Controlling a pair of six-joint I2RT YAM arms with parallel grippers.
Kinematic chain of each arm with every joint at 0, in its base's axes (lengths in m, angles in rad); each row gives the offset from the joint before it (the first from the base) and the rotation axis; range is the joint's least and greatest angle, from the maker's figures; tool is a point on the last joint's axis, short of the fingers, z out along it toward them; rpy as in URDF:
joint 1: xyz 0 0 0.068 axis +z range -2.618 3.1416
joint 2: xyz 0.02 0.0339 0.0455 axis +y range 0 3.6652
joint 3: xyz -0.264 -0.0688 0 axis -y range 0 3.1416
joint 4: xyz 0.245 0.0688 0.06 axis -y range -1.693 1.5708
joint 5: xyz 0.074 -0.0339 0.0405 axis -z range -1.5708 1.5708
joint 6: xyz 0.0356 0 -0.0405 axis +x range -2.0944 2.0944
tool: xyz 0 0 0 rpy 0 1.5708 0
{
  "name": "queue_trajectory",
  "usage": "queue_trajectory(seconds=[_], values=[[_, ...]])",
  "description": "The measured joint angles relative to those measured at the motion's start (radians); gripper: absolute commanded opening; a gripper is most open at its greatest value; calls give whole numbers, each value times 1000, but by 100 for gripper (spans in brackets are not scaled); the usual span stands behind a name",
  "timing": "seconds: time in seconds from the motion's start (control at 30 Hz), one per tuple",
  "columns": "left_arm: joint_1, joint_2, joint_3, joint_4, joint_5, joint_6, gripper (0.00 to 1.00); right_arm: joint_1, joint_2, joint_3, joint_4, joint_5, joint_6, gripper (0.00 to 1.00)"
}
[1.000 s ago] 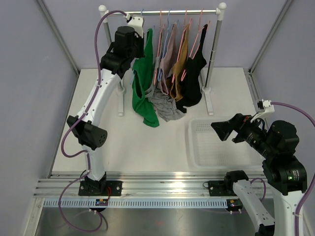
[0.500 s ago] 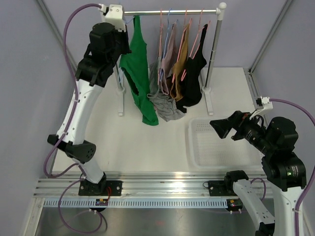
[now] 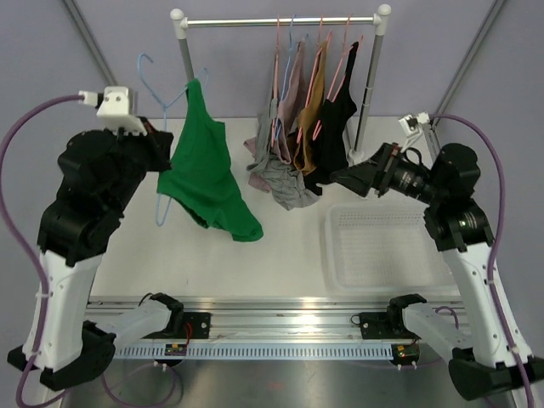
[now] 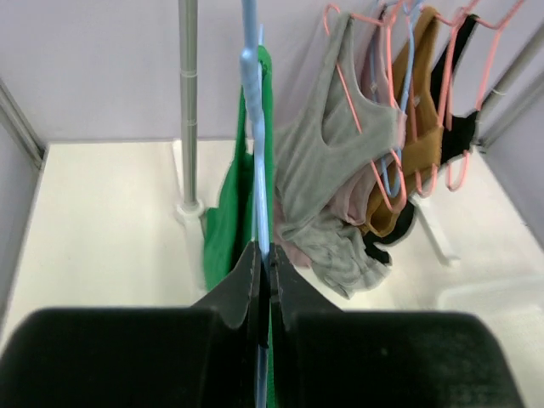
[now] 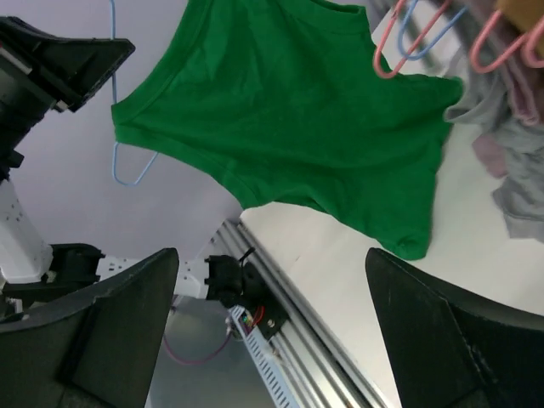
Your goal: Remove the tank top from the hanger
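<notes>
A green tank top point(image 3: 204, 174) hangs on a light blue hanger point(image 3: 161, 98), held in the air left of the rack. My left gripper point(image 3: 155, 155) is shut on the hanger's wire, which runs up between the jaws in the left wrist view point(image 4: 255, 153) with the green top point(image 4: 223, 221) behind it. My right gripper point(image 3: 344, 178) is open and empty, right of the top and pointing toward it. In the right wrist view the green top point(image 5: 289, 110) fills the upper middle with the blue hanger point(image 5: 127, 166) at its left.
A clothes rack point(image 3: 280, 20) at the back holds several other tops on pink and blue hangers: grey point(image 3: 285, 183), tan point(image 3: 313, 102), black point(image 3: 336, 140). A clear plastic bin point(image 3: 374, 246) sits on the table at the right. The rack's left post point(image 3: 183, 68) stands near the hanger.
My left arm has pulled the blue hanger with the green top off the rail and swung it left and toward the front. My right arm has risen and turned toward the top.
</notes>
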Motion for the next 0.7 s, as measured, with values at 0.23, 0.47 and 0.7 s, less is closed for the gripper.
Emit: queue_trajectory(seconds=[0.23, 0.47, 0.7], values=[[0, -350, -368, -61, 171, -106, 0, 371, 206, -5, 129, 124, 14, 100], [0, -517, -796, -21, 447, -230, 0, 630, 338, -63, 322, 414, -9, 91], [-1, -677, -933, 43, 525, -360, 0, 750, 510, -69, 369, 705, -51, 86]])
